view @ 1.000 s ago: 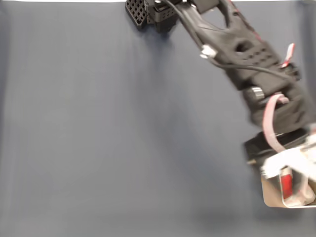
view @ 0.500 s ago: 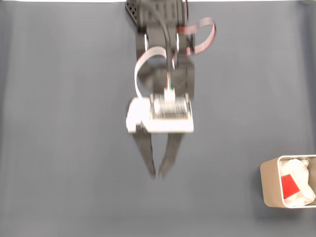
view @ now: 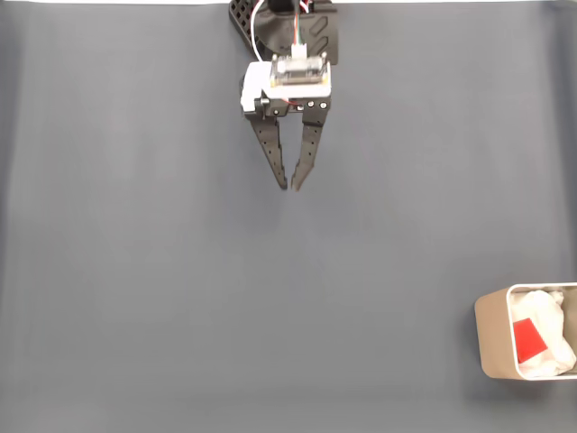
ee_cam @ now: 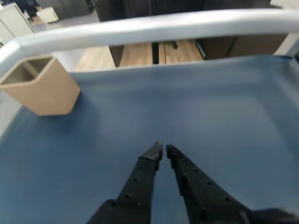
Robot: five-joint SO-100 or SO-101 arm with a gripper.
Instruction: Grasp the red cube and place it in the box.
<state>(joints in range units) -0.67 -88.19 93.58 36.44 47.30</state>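
Observation:
The red cube [view: 527, 339] lies inside the box [view: 491, 338] at the lower right of the fixed view, resting against white wadding. In the wrist view the same beige box [ee_cam: 44, 88] stands at the upper left, its inside hidden. My gripper [view: 292, 187] hangs near the top centre of the fixed view, far from the box, its black fingers nearly touching at the tips with nothing between them. The wrist view shows those fingertips [ee_cam: 163, 150] almost closed over bare blue cloth.
A dark blue-grey cloth [view: 144, 271] covers the whole table. The arm's base [view: 257, 18] sits at the top edge in the fixed view. A pale rail [ee_cam: 149, 25] runs along the table's far edge in the wrist view, with wooden floor beyond.
The arm swung away from the box, leaving the red cube inside it, then drew back toward its base. The gripper stayed nearly closed and empty over the last half second.

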